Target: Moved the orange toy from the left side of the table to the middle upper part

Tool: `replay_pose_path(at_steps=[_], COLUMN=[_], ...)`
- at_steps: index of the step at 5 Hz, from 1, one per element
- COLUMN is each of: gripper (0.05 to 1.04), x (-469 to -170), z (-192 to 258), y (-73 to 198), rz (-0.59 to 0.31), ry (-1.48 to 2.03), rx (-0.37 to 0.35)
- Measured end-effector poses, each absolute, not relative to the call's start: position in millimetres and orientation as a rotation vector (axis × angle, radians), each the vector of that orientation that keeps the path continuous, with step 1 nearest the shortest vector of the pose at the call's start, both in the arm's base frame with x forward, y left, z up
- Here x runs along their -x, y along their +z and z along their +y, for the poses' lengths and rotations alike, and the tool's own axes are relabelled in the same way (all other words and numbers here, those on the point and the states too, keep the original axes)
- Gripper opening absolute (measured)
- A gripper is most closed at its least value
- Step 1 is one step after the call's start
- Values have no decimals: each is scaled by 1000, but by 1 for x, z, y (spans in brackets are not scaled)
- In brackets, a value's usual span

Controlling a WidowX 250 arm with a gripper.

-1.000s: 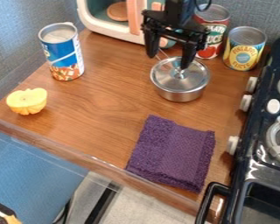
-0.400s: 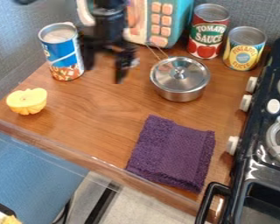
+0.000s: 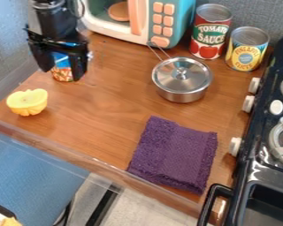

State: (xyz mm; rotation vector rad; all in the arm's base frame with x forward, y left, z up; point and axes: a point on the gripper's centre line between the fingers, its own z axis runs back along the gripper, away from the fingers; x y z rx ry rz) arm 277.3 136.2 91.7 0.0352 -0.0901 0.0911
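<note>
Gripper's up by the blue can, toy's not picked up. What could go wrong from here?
1. Can strike: the open gripper overlaps the blue can in this view; lowering there might tip it.
2. Toy over the edge: the orange toy sits near the rim of the table, so a sloppy grasp may push it off.
3. Crowded drop: the lidded pot stands near the upper middle, so a wide placement could bump it.

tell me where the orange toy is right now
In the camera view, the orange toy sits at the left side of the table, just below the blue can and the gripper.
</note>
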Motion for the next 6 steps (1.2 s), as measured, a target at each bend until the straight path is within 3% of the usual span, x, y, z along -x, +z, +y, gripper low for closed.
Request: replay_pose_path(at_steps=[2,6], gripper=[1001,1001], x=[-262,-250], z=[158,187], y=[87,35], rz=[-90,7], ry=[58,66], rx=[-22,-69])
